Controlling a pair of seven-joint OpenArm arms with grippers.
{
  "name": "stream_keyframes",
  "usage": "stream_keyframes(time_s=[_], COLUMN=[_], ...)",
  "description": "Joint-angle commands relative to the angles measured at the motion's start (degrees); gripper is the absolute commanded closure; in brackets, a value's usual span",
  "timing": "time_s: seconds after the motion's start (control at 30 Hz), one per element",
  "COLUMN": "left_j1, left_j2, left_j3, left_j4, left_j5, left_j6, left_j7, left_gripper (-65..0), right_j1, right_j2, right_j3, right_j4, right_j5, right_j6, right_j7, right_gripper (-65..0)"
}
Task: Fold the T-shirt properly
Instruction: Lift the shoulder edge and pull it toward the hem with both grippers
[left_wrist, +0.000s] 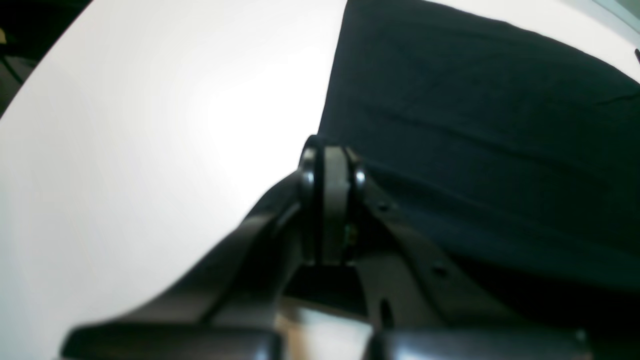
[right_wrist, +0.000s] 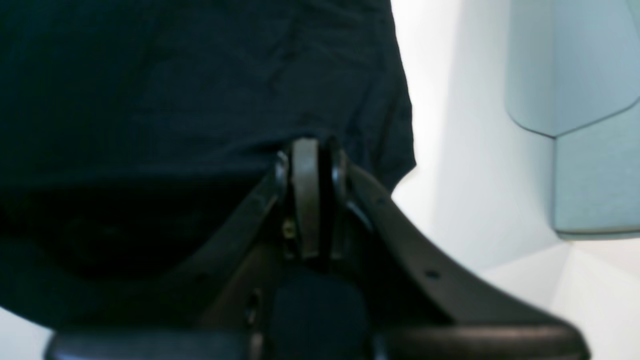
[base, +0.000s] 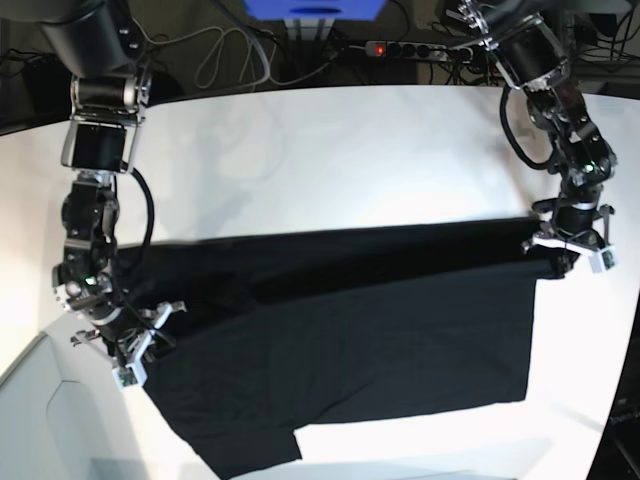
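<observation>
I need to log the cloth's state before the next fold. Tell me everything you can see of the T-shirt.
The T-shirt is plain black, soft, matte cloth with faint creases; no print shows. It lies spread wide across the white table, mostly flat, with one long edge held up off the table between the two grippers and a sleeve jutting out at the lower left of the base view. The left gripper and the right gripper are each shut on an opposite end of it.
</observation>
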Motion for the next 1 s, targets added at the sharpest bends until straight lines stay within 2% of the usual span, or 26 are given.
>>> stream_keyframes(time_s=[0.0,0.2,0.57,0.77,0.9,0.97], left_j1=[-1.5,-3.6,-7.6,-7.9,-7.9,-7.9], left_j2=[-1.0,-1.0,-1.0,-1.1,-1.0,-1.1], left_j3=[-0.2,-0.2,0.0,2.3,2.3,2.3], left_j4=[0.1,-3.8,-3.9,-3.9,-4.0,-4.0], left_j5=[-0.4,-0.4,-0.3,-0.3,-0.3,-0.3], left_j6=[0.0,0.0,-0.1,-0.1,0.0,0.0], left_j7=[-1.4,-1.4,-1.4,-1.4,-1.4,-1.3], left_gripper=[0.0,0.0,0.0,0.0,0.0,0.0], right_j1=[1.6,1.6,1.6,1.5,1.5,1.5], right_j2=[0.5,0.5,0.6,0.6,0.6,0.9], right_j3=[0.2,0.2,0.2,0.2,0.2,0.2], right_j4=[0.4,0.2,0.2,0.2,0.2,0.5], right_j5=[0.4,0.4,0.4,0.4,0.4,0.4], right_j6=[0.4,0.4,0.4,0.4,0.4,0.4], right_j7=[0.9,1.0,0.9,0.8,0.8,0.6], right_gripper=[-0.1,-0.2,-0.2,-0.6,-9.7,-16.4])
